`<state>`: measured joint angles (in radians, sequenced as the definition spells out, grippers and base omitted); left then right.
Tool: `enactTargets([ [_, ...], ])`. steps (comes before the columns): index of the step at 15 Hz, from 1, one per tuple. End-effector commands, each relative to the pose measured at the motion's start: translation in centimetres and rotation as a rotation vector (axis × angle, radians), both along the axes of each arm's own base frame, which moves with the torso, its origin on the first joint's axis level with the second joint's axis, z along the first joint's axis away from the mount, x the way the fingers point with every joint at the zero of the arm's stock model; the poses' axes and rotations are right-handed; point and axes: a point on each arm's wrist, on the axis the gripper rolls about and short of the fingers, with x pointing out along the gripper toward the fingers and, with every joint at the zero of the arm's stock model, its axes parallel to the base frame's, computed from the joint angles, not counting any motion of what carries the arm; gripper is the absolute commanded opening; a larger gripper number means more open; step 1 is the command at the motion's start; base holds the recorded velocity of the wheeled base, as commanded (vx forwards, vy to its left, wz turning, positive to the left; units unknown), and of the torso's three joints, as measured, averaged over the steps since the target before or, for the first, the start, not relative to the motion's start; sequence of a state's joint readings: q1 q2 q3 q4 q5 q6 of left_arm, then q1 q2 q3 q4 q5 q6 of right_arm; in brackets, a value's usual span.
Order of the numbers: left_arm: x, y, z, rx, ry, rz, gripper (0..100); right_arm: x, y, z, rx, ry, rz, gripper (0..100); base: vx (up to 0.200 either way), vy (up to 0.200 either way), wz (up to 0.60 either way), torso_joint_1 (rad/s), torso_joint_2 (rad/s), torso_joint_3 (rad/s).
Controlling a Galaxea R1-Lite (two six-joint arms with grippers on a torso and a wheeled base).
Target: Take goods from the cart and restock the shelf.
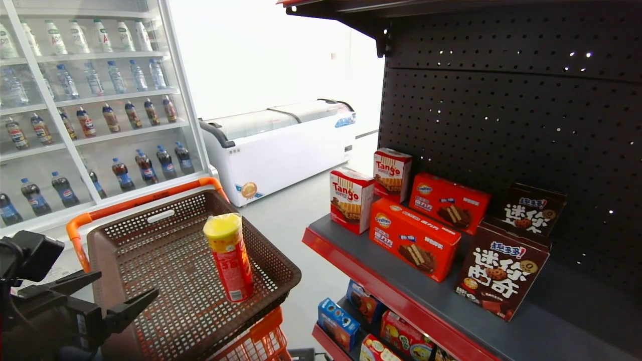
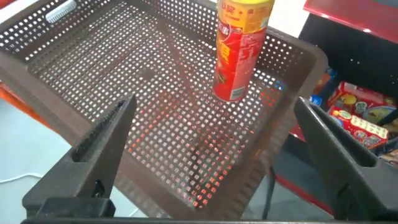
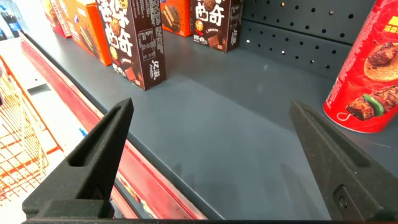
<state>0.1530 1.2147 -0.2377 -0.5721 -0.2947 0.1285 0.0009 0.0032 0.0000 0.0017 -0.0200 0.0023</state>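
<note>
Left gripper (image 1: 125, 283) sits low at the near-left edge of the cart basket (image 1: 150, 235). Its fingers are spread wide with nothing between them. In the basket we see one can (image 1: 228, 258), red with a yellow lid. It stands upright on the mesh floor, toward the side nearest the shelf (image 1: 541, 326), and is apart from the gripper, out beyond its fingertips.

Right gripper (image 3: 211, 106) hangs over a bare stretch of the shelf board, jaws also wide and holding nothing. Near it on the board we note a second red can (image 3: 367, 74), upright close to the pegboard back.

Farther along stand dark brown boxes (image 3: 134, 37), then orange boxes (image 1: 414, 238) and two white-and-red boxes (image 1: 351, 200). Behind the cart we see a bottle cooler (image 1: 90, 115) and a chest freezer (image 1: 281, 145).
</note>
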Motion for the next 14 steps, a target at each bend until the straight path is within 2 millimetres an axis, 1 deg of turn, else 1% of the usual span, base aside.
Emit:
enactTargets([
  [1,1.9,-0.3,-1.4,0.008,0.071,-0.002,100,0.0,0.0,0.0,-0.001,0.0,0.001,100,0.0,0.0,0.0,0.0,0.0,0.0],
  [3,3.3,-0.5,-2.0,0.013,0.07,-0.012,100,0.0,0.0,0.0,-0.001,0.0,0.001,100,0.0,0.0,0.0,0.0,0.0,0.0],
  [5,4.4,-1.1,-2.3,0.01,0.055,-0.046,100,0.0,0.0,0.0,-0.001,0.0,0.001,100,0.0,0.0,0.0,0.0,0.0,0.0],
  [8,5.1,-2.0,-2.8,0.011,0.06,-0.095,100,0.0,0.0,0.0,-0.001,0.0,0.001,100,0.0,0.0,0.0,0.0,0.0,0.0],
  [9,5.7,-2.2,-3.0,0.01,0.074,-0.106,100,0.0,0.0,0.0,0.001,0.0,0.001,100,0.0,0.0,0.0,0.0,0.0,0.0],
  [14,9.1,-2.3,-4.6,0.008,0.09,-0.105,100,0.0,0.0,0.0,-0.001,0.0,0.001,100,0.0,0.0,0.0,0.0,0.0,0.0],
])
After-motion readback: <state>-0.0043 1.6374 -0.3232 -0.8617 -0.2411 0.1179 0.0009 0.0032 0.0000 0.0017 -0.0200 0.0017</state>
